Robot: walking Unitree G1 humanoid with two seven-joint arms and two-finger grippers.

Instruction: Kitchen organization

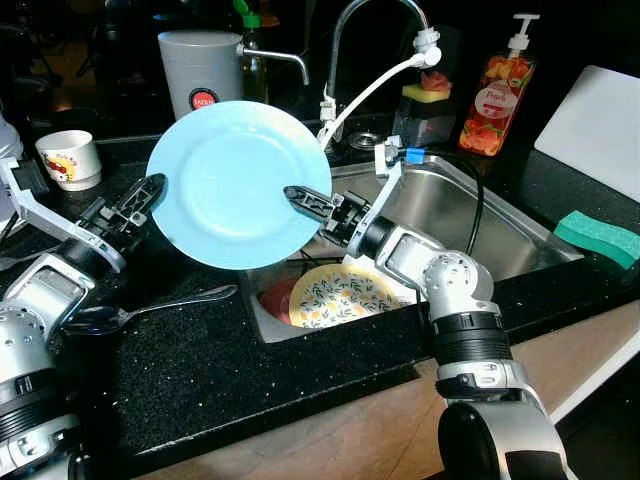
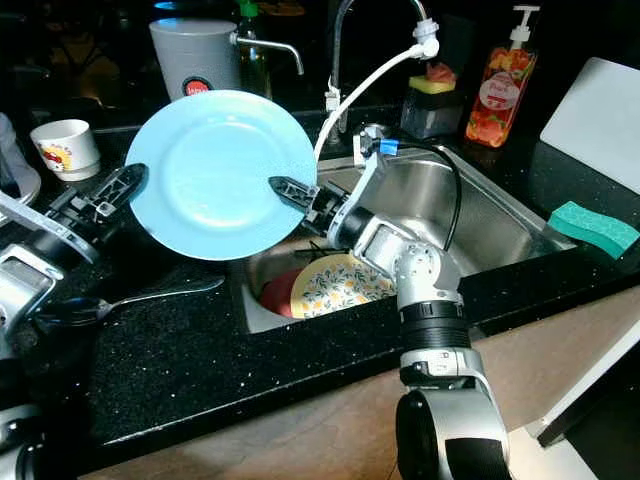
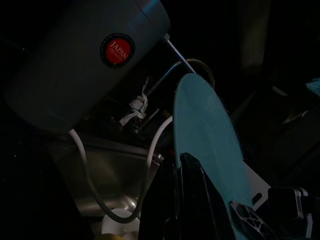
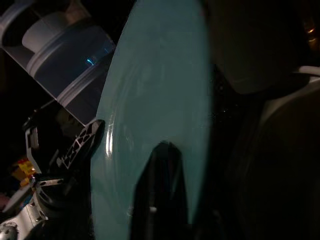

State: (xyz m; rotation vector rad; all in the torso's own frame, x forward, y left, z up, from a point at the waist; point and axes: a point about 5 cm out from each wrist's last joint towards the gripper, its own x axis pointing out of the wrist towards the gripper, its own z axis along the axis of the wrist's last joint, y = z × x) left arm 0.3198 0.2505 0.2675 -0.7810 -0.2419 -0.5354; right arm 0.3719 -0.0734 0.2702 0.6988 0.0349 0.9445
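plate: a round, pale blue plate with a smooth glazed face and a faintly dimpled rim, held tilted up on edge in the air above the counter, just left of the sink.
right gripper: the right gripper is clamped on the plate's right rim, one black finger lying across its face.
left gripper: the left gripper meets the plate's left edge; the left wrist view puts the rim between its fingers, so I judge it closed on the plate too, though less surely.
step: looks like a handover between arms, or a two-handed carry of a plate lifted from the sink.
next move: one gripper must let go only once the other has a firm hold; glazed ware is slick and the plate would drop onto hard stone or steel.
sink: a steel basin, shiny, holding a flowered plate leaning over a red dish.
tap: a curved metal tap with a white hose.
counter things: dark speckled stone with a metal spoon, a white mug, a grey canister, an orange soap bottle and a green sponge.
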